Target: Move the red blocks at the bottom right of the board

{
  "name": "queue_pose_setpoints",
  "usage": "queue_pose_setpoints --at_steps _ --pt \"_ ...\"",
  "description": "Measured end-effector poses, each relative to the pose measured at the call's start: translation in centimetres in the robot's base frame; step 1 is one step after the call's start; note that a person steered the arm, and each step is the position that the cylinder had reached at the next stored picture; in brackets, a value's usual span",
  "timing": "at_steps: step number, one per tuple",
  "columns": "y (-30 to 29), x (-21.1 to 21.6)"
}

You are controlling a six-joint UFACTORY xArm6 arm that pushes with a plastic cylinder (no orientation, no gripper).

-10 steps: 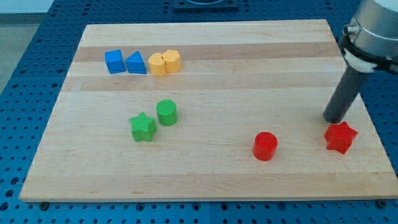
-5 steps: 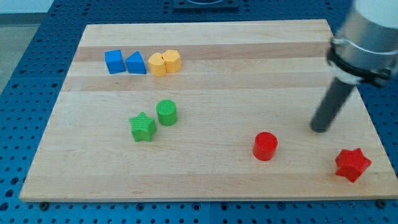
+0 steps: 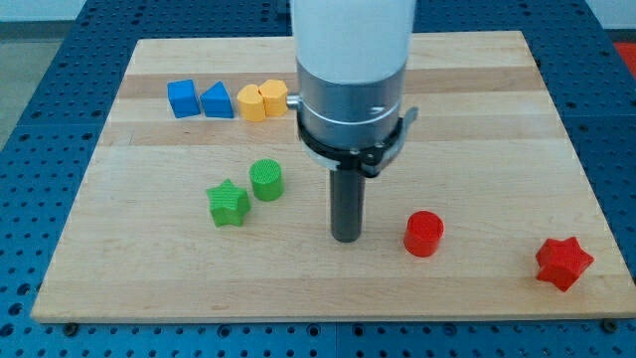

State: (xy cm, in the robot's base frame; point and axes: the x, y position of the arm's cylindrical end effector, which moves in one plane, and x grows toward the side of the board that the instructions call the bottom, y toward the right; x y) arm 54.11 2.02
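A red cylinder (image 3: 424,234) stands on the wooden board (image 3: 477,119) right of centre near the view's bottom. A red star (image 3: 563,263) lies at the board's bottom right corner. My tip (image 3: 346,237) rests on the board just left of the red cylinder, with a small gap between them. It is far left of the red star. The arm's wide body rises above the tip and hides part of the board behind it.
A green star (image 3: 229,203) and a green cylinder (image 3: 266,180) sit left of my tip. At the upper left stand a blue cube (image 3: 182,98), a blue triangle (image 3: 217,100), and two yellow blocks (image 3: 262,99), the right one partly behind the arm.
My tip swept from beside the red star leftward across the board to the left side of the red cylinder. The red star was pushed down and right earlier and now lies still.
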Motion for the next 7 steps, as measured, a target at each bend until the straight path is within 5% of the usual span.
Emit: queue_pose_setpoints --at_steps 7 --pt "14.3 2.1"
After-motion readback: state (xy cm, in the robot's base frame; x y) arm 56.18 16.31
